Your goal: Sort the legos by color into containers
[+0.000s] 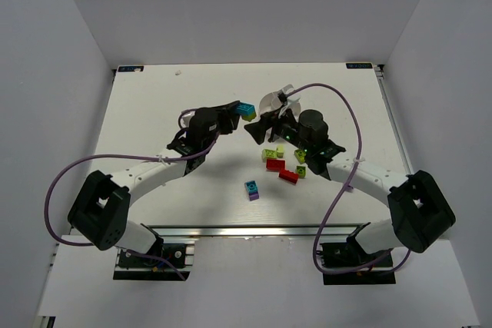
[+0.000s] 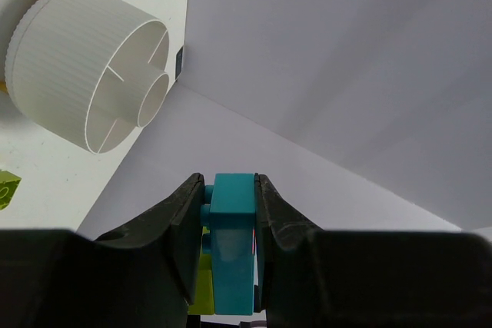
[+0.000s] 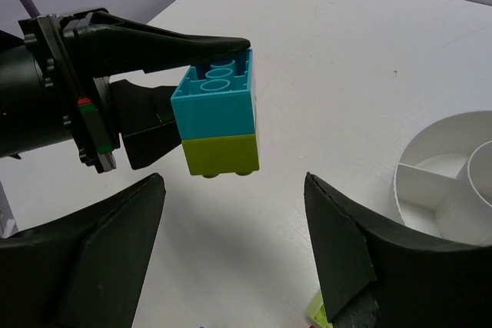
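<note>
Left gripper [image 2: 229, 186]: pinching cyan brick [image 3: 215, 101], lime brick [image 3: 221, 155] stuck to it, raised off table [image 1: 154, 113].
Right gripper [image 3: 233, 182]: fingers spread wide, facing the stack.
Dish [image 3: 430, 151]: beside right gripper.
Loose legos [image 1: 274, 164]: on table near right arm.

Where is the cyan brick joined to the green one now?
Top view: the cyan brick is clamped in the left pincer above the table, just left of the white dish, facing the open right pincer.

No writing is legible; small tags [image 1: 359, 65] on the table [image 1: 154, 113] seem too blurred.
</note>
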